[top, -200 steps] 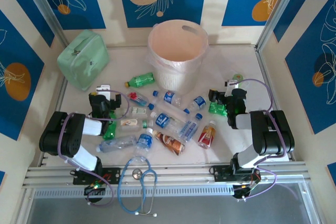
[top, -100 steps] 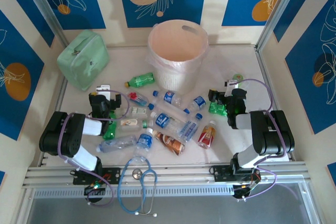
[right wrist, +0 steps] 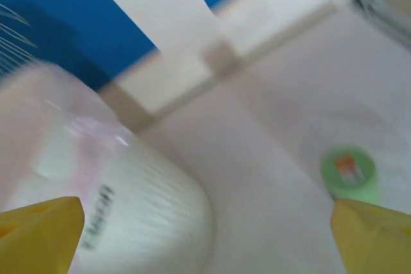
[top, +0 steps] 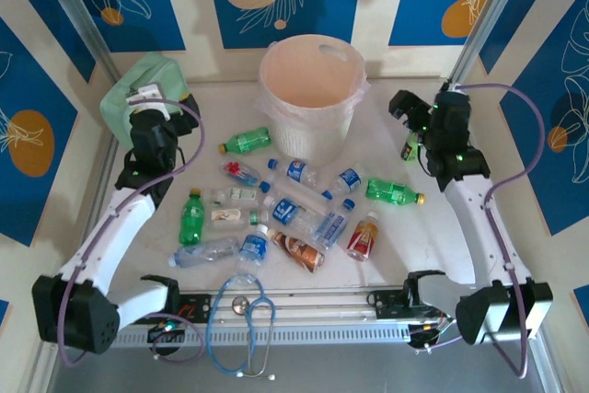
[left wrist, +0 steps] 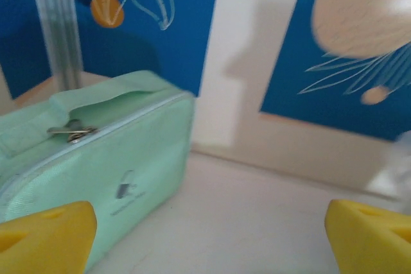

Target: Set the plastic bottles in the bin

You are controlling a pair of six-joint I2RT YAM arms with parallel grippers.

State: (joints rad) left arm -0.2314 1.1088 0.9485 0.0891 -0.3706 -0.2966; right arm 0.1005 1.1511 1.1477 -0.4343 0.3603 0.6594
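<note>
bin (top: 313, 121): upright at the back of the table with a clear liner in it. It sits to the left of the right gripper (top: 409, 109), near but not touching. On the right wrist cam its ribbed wall is ahead-left, running behind the left fingertip (right wrist: 40, 229).

mint-green zippered pouch (top: 124, 103): right at the left gripper (top: 147, 109), partly covered by it from above. On the left wrist cam it sits ahead-left with the zip pull on top, and its near end goes behind the left fingertip (left wrist: 45, 235).

stethoscope (top: 241, 319): at the near edge between the arm bases, well behind both grippers.

plastic bottles (top: 285, 212): all on the table, lying in a loose cluster in front of the bin. They are behind and between the two grippers, toward the bases.
- green bottle with yellow cap (top: 247, 142): to the right of the left gripper, just beside the bin's base.
- green bottle with orange cap (top: 394, 192): behind the right gripper and nearest to it.
- red-brown labelled bottle (top: 363, 235): further back toward the right base.

green round object (right wrist: 349, 172): on the table ahead-right of the right gripper. It is blurred, so I can't tell whether it is a cap or a bottle end.

Left gripper: jaws wide, nothing between them. Right gripper: jaws wide, also holding nothing.
</note>
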